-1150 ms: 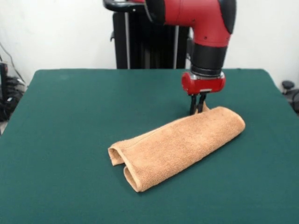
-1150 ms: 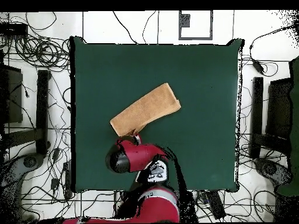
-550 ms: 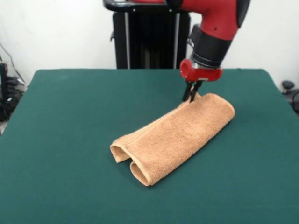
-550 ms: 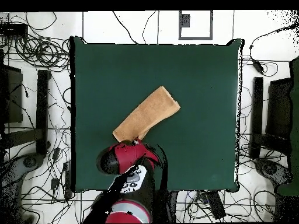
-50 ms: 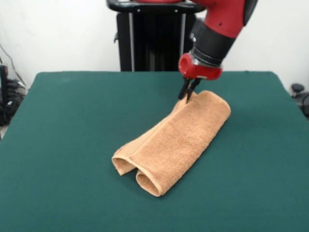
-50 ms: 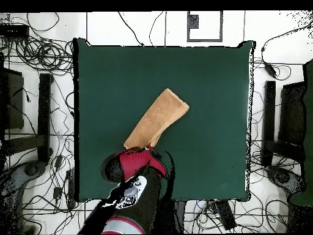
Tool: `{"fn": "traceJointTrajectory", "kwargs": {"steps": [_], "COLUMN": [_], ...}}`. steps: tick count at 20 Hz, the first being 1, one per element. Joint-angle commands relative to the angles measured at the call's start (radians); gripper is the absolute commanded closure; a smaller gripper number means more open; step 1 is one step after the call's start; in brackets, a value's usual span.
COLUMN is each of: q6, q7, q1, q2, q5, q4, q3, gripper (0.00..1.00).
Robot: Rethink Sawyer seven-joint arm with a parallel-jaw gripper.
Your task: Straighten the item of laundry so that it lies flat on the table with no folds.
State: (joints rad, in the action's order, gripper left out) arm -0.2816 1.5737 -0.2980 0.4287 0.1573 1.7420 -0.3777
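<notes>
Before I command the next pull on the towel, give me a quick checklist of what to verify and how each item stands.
1. Gripper pinching the towel at its far end: ok, fingers look closed on the edge.
2. Which layer is held, top only or all: cannot tell.
3. Towel flat: not ok, it lies folded in a long bundle with two looped ends facing the camera.
4. Room to spread on the table: ok, bare green felt on all sides.
5. Towel inside the table edges in the overhead view: ok.
</notes>
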Motion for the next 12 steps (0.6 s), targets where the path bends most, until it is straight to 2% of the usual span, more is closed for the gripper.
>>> {"fn": "traceJointTrajectory", "kwargs": {"steps": [1,12], "q6": [-0.131,-0.289], "q7": [0.124,0.065], "q1": [-0.043,-0.135], "q2": [-0.016,-0.015], "q5": [0.026,0.104], "q4": [-0.101,-0.19], "q3": [-0.059,-0.175], "gripper": [1.0,1.0]}}
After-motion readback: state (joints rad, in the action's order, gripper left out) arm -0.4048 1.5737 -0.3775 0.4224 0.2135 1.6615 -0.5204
